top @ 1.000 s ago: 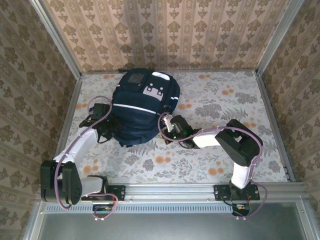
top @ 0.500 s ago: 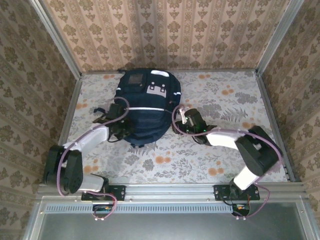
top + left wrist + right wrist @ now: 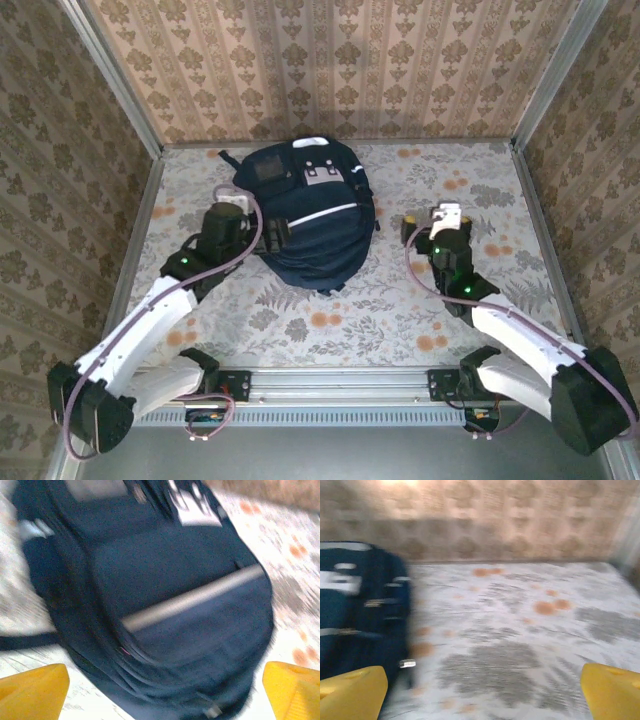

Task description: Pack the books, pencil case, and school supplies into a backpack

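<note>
Top external: backpack [image 3: 310, 215] lies between spread left claw [image 3: 234, 204] and right claw [image 3: 446, 214].

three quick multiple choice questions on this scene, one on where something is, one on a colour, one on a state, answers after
1. Where on the table does the backpack lie?
A. in the far half, nearer the left arm
B. at the near edge, against the arm bases
C. in the far right corner

2. What is the backpack's main colour?
A. red
B. navy blue
C. green

3. In what state is the right gripper?
A. shut on a strap
B. shut on a book
C. open, with nothing between its fingers

Answers:
1 A, the top view shows it toward the far edge on the left arm's side.
2 B, its fabric is dark blue in all three views.
3 C, the right wrist view shows the yellow fingers wide apart over bare table.
</note>
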Tool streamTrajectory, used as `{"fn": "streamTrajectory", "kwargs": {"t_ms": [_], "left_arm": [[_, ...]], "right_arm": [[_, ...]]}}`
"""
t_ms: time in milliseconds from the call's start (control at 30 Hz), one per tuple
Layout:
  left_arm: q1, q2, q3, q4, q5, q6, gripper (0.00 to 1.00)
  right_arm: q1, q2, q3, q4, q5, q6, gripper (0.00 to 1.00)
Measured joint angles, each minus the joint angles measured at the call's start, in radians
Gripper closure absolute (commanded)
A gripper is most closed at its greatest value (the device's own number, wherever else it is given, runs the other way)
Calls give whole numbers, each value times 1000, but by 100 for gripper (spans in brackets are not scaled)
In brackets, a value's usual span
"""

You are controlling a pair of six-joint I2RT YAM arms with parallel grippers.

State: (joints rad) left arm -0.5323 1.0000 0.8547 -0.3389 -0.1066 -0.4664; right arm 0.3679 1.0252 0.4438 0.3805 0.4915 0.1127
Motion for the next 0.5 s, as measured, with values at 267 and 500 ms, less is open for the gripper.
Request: {"fn": "streamTrajectory", "kwargs": {"t_ms": [267, 500], "left_arm": [[299, 135, -317, 438, -118, 360, 0], [507, 373, -460, 820, -42, 437, 0]], "right_arm": [[-344, 352, -174, 411, -143, -31, 0], [-389, 513, -134, 549, -398, -43, 0]]}}
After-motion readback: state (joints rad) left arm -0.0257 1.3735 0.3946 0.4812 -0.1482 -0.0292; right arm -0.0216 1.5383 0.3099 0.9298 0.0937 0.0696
